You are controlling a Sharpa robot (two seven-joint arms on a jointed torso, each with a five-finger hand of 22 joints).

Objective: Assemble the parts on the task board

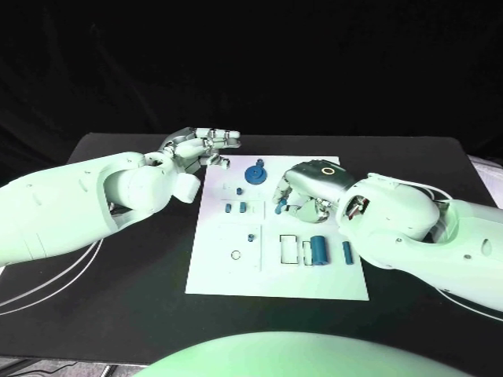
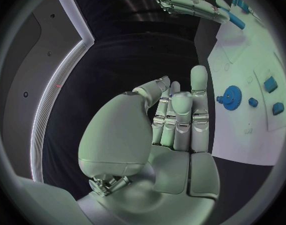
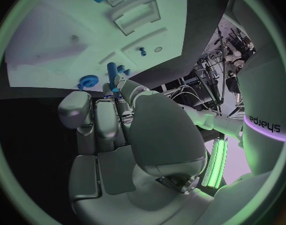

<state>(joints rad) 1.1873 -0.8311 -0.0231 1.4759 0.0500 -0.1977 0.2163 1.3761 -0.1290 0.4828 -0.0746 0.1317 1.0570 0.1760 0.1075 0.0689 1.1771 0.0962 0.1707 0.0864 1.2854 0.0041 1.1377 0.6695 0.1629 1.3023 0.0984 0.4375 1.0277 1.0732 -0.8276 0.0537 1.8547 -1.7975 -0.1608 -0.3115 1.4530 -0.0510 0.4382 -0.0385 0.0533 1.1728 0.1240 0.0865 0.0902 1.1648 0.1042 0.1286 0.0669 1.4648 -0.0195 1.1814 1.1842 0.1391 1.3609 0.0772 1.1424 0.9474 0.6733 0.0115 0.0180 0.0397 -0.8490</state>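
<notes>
A: Black table, dark room behind, the white task board lying flat in the middle. Which hand is working?

B: The right hand, I'd judge. It hangs over the board's middle, pinching a slim blue peg between thumb and fingers, long axis reaching out past the fingertips toward the board.

A: And the left hand?

B: Off the board's far left corner, fingers straight and close together, holding nothing.

A: Nearest other part?

B: The blue gear, just beyond the right hand's fingertips, toward the left hand; both hands are near it.
</notes>
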